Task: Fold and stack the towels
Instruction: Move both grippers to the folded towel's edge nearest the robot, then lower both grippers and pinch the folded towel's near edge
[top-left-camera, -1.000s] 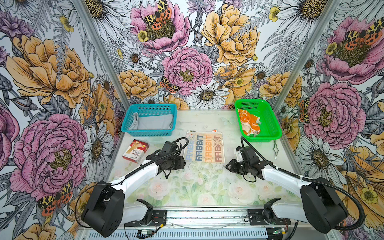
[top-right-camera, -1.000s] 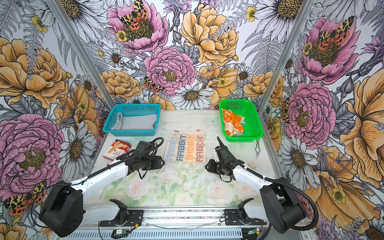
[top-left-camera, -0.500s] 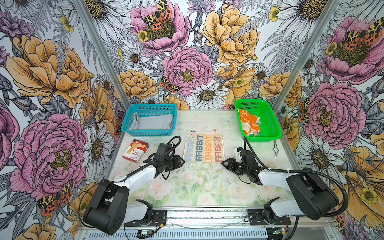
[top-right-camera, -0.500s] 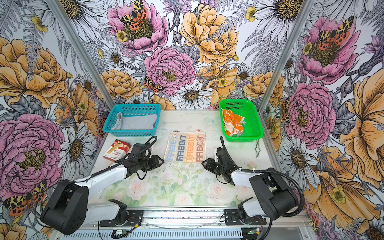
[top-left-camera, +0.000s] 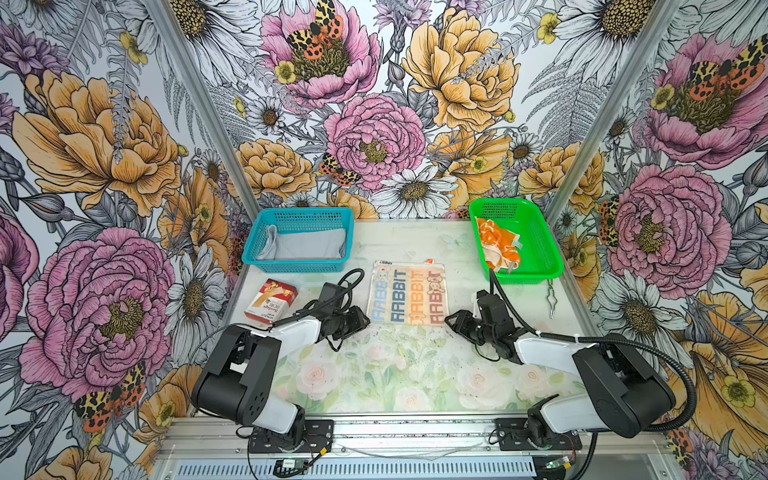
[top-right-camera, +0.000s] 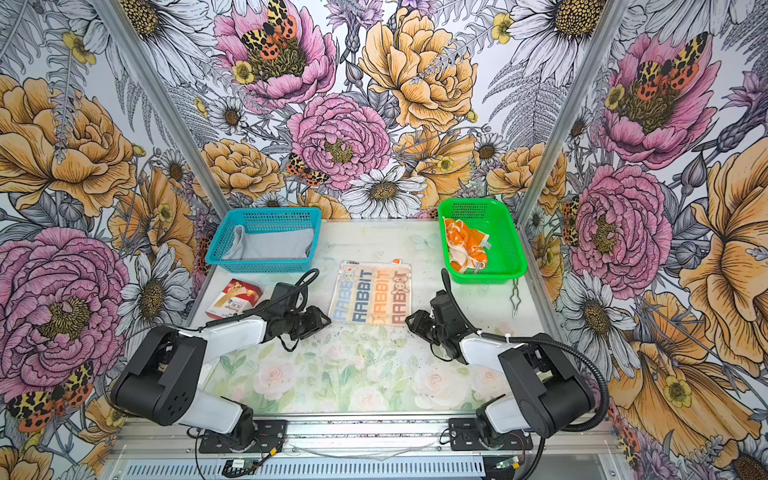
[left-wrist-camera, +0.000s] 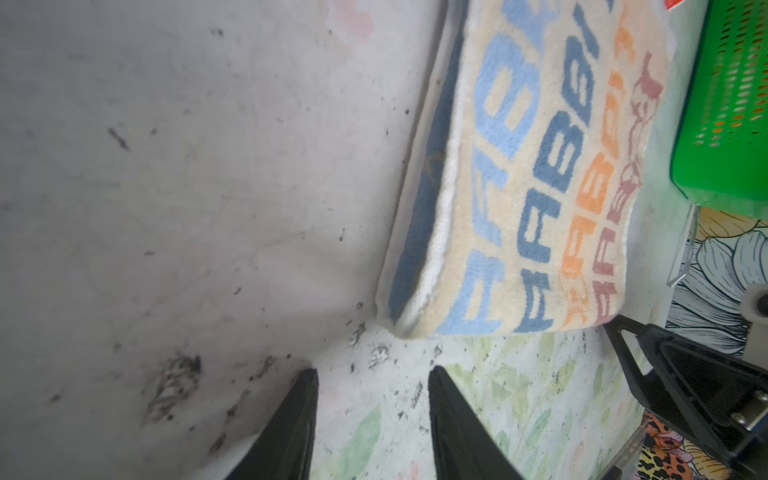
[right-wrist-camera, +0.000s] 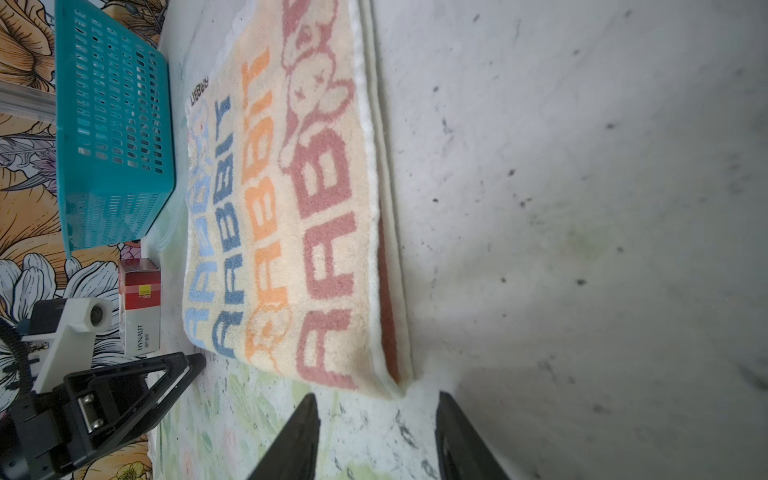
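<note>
The flower-printed surface (top-left-camera: 399, 374) lay bare on the near side of both pairs of fingers. The two arms reached low over it.

The left fingers (left-wrist-camera: 291, 428) stood moderately apart. Only speckled surface showed in the gap, so they held nothing. The right fingers (right-wrist-camera: 461, 444) were spread about as far and were just as empty.

Between the two pairs lay the RABBIT towel (top-left-camera: 409, 297), flat on the surface with its lettering up. It was folded, and its doubled layers showed along the side edges. One near corner sat just beyond the tips of the left fingers, a little apart from them. The other near corner reached the mouth of the gap between the right fingers. Whether it touched a tip could not be told.

Outward from the left fingers and slightly past them, a red-and-white box (top-left-camera: 271, 301) rested on the surface, well clear of the towel.

Farther beyond the left fingers stood the blue basket (top-left-camera: 303, 212), with the grey towel (top-left-camera: 309, 245) lying in it. Farther beyond the right fingers stood the green basket (top-left-camera: 540, 249), holding the orange towel (top-left-camera: 496, 245) in a crumpled heap at the end nearer the RABBIT towel.
</note>
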